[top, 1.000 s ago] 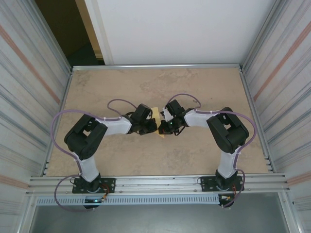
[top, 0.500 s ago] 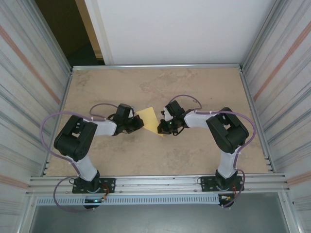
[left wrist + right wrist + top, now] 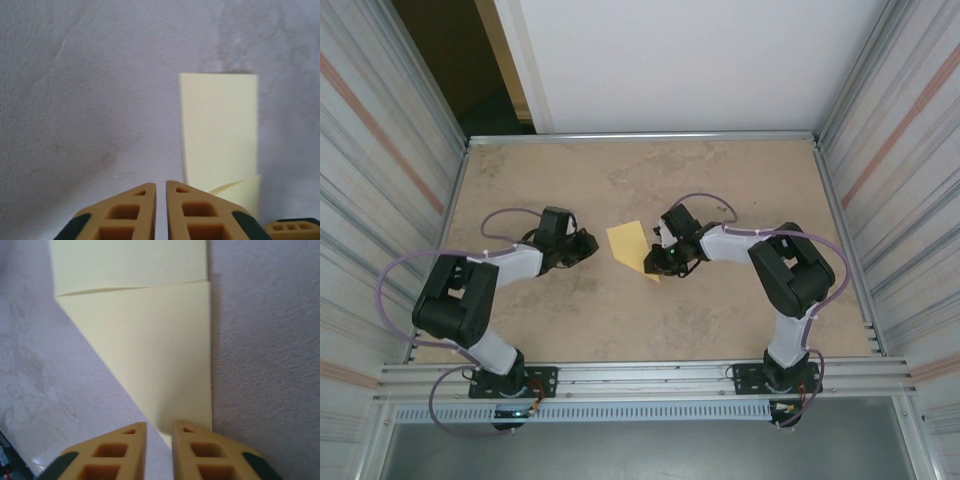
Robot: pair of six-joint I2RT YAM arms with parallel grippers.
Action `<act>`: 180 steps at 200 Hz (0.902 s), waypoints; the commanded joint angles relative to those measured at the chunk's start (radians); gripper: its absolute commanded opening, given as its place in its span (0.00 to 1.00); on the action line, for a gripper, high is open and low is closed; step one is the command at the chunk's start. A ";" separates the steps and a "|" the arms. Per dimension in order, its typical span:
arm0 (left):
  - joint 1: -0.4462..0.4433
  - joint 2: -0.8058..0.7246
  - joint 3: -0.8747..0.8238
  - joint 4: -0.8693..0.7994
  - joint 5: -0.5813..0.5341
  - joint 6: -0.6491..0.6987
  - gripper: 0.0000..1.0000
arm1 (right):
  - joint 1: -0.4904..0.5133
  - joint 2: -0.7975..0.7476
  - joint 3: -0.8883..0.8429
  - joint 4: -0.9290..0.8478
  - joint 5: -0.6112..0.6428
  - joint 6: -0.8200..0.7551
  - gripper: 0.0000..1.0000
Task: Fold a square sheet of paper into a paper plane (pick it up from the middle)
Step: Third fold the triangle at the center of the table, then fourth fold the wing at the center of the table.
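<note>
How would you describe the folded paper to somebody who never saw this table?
Look at the tan table, midway between the two robot arms. There a folded sheet of paper lies flat, its pointed end at the right gripper. It is the only pale yellow thing on the tan surface.
</note>
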 commanded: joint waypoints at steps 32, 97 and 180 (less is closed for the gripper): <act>-0.053 -0.059 -0.018 -0.015 0.084 -0.123 0.29 | 0.016 -0.081 0.045 -0.044 0.107 -0.026 0.30; -0.115 0.020 -0.057 0.123 0.144 -0.268 0.35 | 0.010 0.015 0.067 0.004 0.076 0.025 0.25; -0.136 0.093 -0.006 0.117 0.140 -0.282 0.34 | -0.033 0.088 0.048 0.015 0.059 0.048 0.19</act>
